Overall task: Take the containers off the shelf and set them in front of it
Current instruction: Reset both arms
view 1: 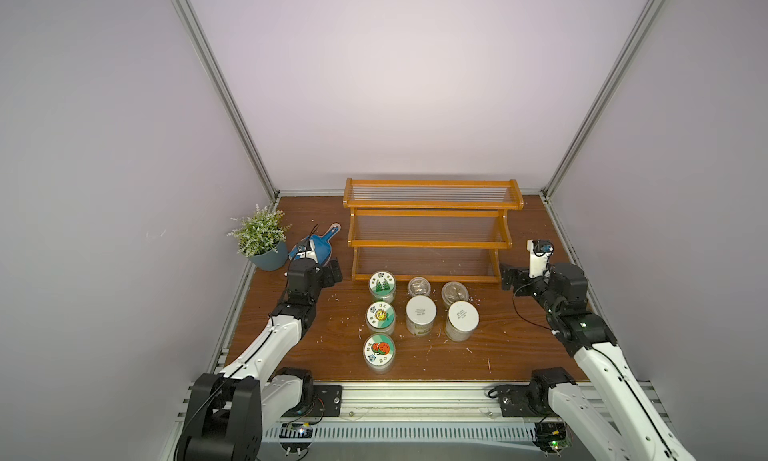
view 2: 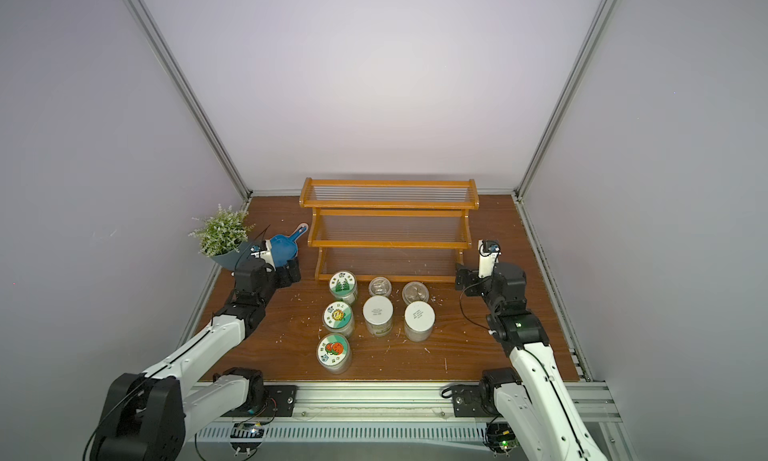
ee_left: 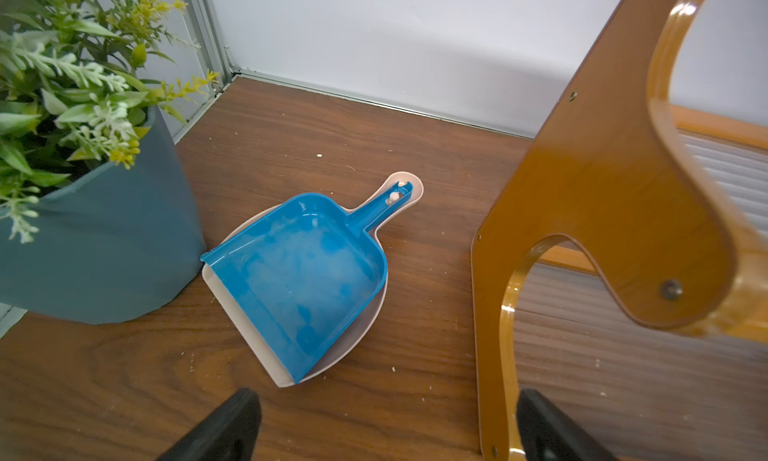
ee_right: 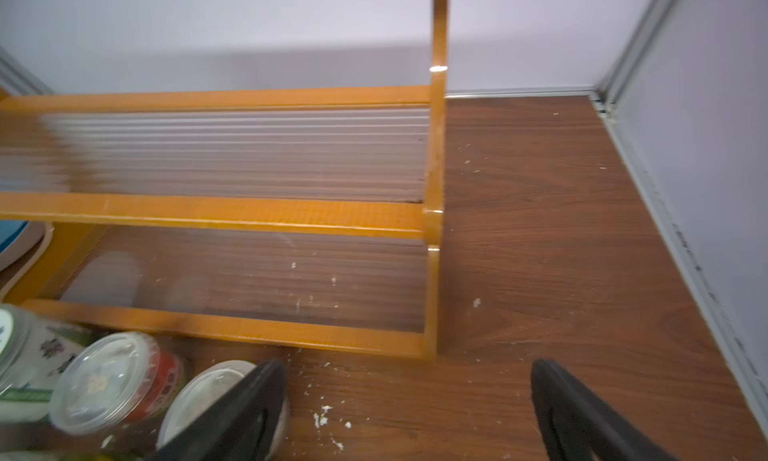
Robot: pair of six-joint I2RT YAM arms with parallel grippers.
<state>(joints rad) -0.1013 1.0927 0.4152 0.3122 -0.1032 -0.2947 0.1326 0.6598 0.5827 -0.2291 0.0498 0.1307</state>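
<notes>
The orange-brown shelf (view 1: 430,205) (view 2: 388,205) stands at the back of the table with all three tiers bare. Several containers stand on the table in front of it: three green-lidded jars (view 1: 382,284) in a column, two white-lidded jars (view 1: 421,311) and two clear-lidded cups (view 1: 419,287). My left gripper (view 1: 332,272) (ee_left: 386,396) is open beside the shelf's left side panel (ee_left: 602,189), holding nothing. Off the shelf's right end, my right gripper (view 1: 507,276) (ee_right: 409,367) is open and empty, with a clear-lidded cup (ee_right: 108,380) near one finger.
A blue-grey plant pot (view 1: 268,257) (ee_left: 104,251) and a blue dustpan (view 1: 322,247) (ee_left: 307,272) sit left of the shelf, close to my left gripper. Grey walls enclose three sides. White crumbs speckle the brown tabletop (view 1: 498,355).
</notes>
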